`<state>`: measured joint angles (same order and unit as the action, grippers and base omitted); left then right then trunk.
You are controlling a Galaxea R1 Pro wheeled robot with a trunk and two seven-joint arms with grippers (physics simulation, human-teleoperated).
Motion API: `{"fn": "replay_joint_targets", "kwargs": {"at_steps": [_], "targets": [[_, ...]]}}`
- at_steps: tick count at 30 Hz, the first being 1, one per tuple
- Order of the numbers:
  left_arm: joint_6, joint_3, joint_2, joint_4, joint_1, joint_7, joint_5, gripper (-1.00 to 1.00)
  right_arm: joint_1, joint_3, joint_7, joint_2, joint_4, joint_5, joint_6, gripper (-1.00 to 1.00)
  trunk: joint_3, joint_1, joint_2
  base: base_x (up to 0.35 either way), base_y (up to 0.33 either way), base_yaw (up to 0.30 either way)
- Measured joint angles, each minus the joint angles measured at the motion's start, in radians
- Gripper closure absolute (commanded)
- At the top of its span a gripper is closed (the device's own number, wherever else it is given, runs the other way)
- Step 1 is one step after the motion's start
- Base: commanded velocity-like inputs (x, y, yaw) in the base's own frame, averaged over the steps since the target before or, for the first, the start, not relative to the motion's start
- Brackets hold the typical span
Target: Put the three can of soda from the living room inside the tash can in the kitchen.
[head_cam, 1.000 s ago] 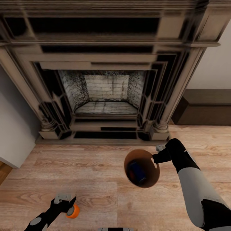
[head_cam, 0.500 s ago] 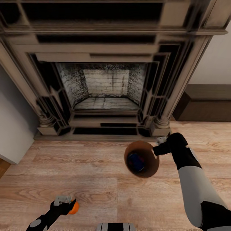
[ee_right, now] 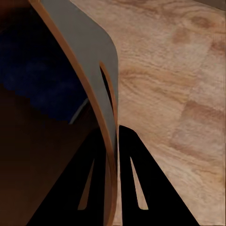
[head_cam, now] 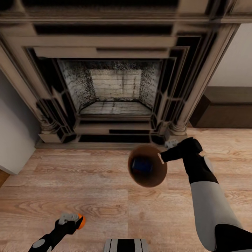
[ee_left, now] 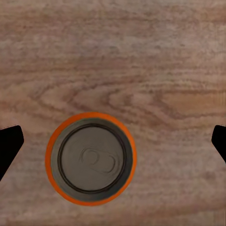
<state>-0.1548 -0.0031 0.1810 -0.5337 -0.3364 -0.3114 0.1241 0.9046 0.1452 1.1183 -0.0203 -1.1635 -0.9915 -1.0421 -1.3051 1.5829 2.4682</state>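
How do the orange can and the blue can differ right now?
The orange can stands upright on the wood floor, below the left gripper, whose jaws are spread wide and clear of it. The blue can already lies inside the trash can, which the right gripper holds by its rim, off the floor. One is orange, one dark blue. Both are small drink cans.

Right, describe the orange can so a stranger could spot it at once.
Start at the brick fireplace and come back over the wood floor. The orange can stands upright there, between the open left gripper fingers. Unlike the dark blue can, it is outside the bin.
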Motion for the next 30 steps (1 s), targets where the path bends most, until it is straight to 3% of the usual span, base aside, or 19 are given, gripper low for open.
{"fn": "replay_joint_targets", "kwargs": {"at_steps": [4,10,19,22,30], "targets": [[0.000,0.000,0.000,-0.001,0.000,0.000,0.000,-1.00,-0.003,0.000,0.071,0.001,-0.003,-0.083,0.010,1.00,-0.019,0.015,0.028,0.000,0.000,0.000],[0.000,0.001,0.001,-0.007,0.000,0.000,0.001,-1.00,-0.009,0.001,0.104,0.001,-0.008,-0.108,0.008,1.00,-0.030,0.018,0.032,0.000,0.000,0.000],[0.001,0.004,0.002,-0.010,0.001,-0.001,0.003,-1.00,-0.011,0.002,0.109,0.001,-0.007,-0.120,0.013,1.00,-0.035,0.017,0.032,0.000,0.061,0.000],[0.001,0.005,0.001,-0.009,0.001,-0.001,0.004,-1.00,-0.013,0.001,0.111,0.000,-0.008,-0.102,-0.001,1.00,-0.035,0.017,0.032,0.000,0.087,0.000],[0.002,0.006,0.001,-0.008,0.002,0.000,0.003,-1.00,-0.026,0.002,0.111,0.002,-0.008,-0.106,0.003,1.00,-0.035,0.017,0.032,0.038,0.013,0.000]]}}
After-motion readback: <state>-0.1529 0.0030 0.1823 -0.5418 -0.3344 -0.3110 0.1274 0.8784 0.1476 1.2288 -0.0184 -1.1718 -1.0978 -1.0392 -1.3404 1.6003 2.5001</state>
